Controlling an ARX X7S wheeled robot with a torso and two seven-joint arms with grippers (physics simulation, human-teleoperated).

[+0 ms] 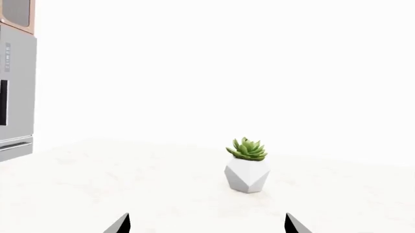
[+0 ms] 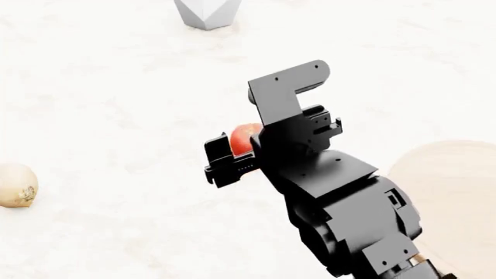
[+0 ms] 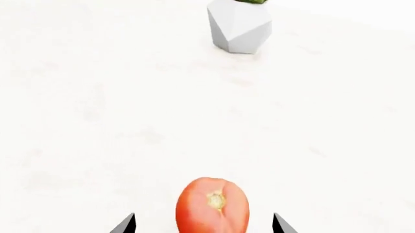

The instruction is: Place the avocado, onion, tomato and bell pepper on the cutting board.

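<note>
The cutting board point(image 2: 457, 192) lies at the near right of the white worktop point(image 2: 101, 104), partly hidden by the right arm. Far left of it, the onion point(image 2: 15, 185) rests at the view's left edge. The right end effector point(image 3: 204, 224) has its tips spread wide, straddling the tomato point(image 3: 213, 205) without touching it. Farther off stands a white faceted planter point(image 1: 247, 174) with a succulent. The left end effector point(image 1: 207, 224) is spread too, holding nothing.
</note>
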